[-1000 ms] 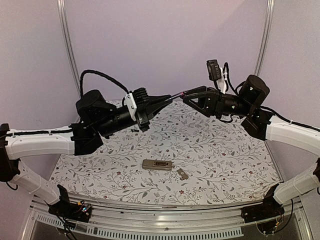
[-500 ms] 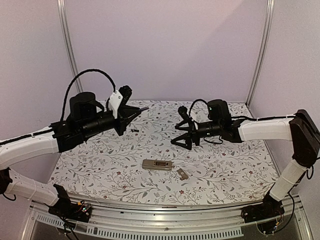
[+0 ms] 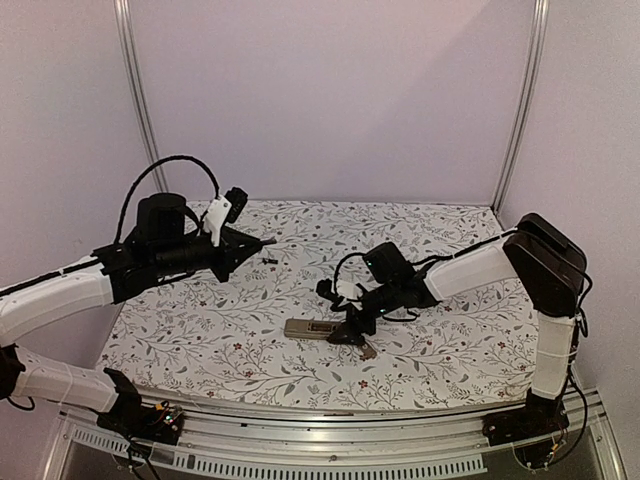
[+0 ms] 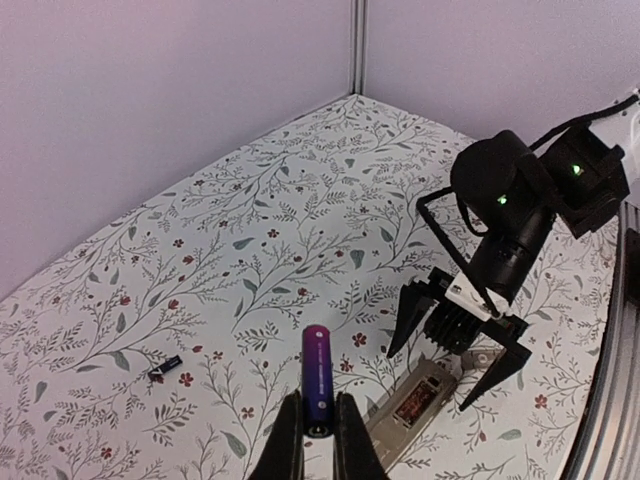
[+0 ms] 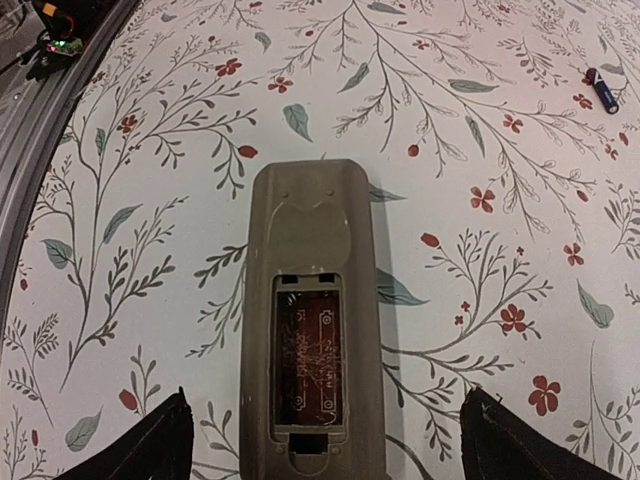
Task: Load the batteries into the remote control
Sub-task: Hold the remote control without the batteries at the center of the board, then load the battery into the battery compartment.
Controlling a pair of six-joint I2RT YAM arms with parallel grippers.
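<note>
Overhead: remote control [image 3: 312,328] back-up near centre, right gripper [image 3: 348,332] low at its end. Left wrist: left gripper [image 4: 318,438] clamped on a battery [image 4: 318,375], second battery [image 4: 165,368] loose on the cloth [image 4: 300,220]. Right wrist: jaws wide apart, straddling the open recess [image 5: 308,350].

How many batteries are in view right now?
2. One purple cylindrical battery is clamped in the left tool; one small dark battery lies loose on the floral tablecloth. None sits in the open recess of the tan-grey remote.
</note>
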